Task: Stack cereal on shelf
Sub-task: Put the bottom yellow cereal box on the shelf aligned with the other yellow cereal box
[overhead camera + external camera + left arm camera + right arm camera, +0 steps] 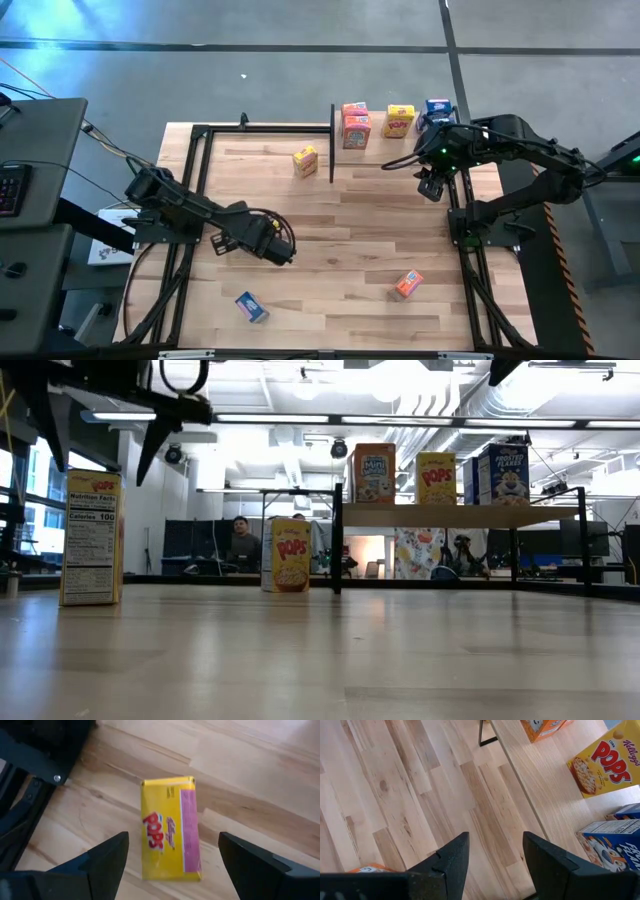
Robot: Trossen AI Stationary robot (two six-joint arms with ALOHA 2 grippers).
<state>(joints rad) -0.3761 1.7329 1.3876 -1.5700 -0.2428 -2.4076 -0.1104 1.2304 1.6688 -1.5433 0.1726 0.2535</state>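
- The table (330,250) was pale, smooth wooden planks.
- Above it, the shelf (540,790) was light matt wood on black metal posts.
- The cereal boxes (170,827) were printed, slightly glossy card.

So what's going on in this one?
Two robot arms are stacking mini cereal boxes on the shelf, where orange, yellow and blue boxes already stand. The left gripper is open over a yellow Pops box on the table, not gripping it. The right gripper is open and empty beside the shelf. More boxes wait on the table.
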